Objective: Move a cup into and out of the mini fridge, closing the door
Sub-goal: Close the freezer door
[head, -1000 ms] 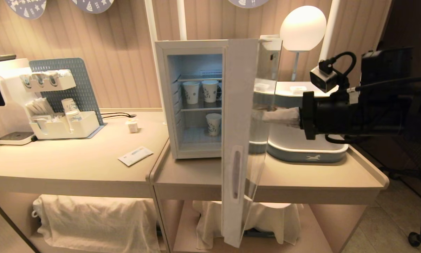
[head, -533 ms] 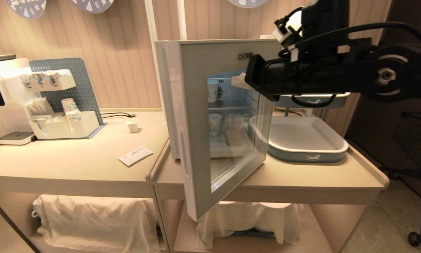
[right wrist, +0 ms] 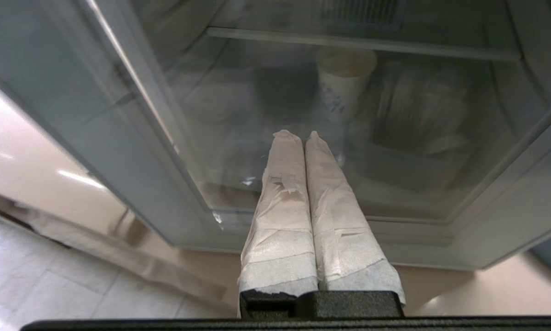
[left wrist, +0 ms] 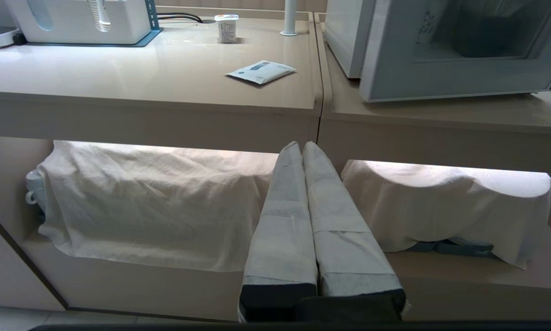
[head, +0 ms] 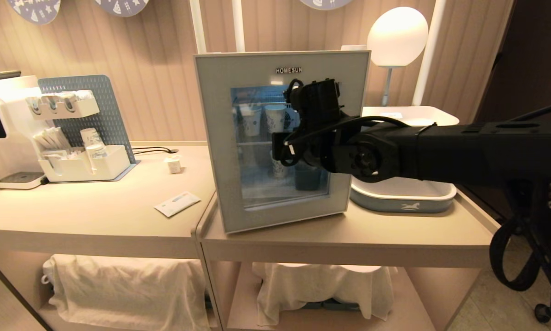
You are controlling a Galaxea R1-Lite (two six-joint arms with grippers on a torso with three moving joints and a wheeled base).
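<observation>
Right gripper fingers pressed together, empty, tips at the door glass of the mini fridge, door nearly closed; cup sits on the left counter, left gripper likewise clenched, parked low.

Beige counters, ribbed wall, glowing globe lamp

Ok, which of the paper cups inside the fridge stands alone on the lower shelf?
The paper cup partly hidden behind the right gripper. The other two cups stand side by side on the shelf above.
</observation>
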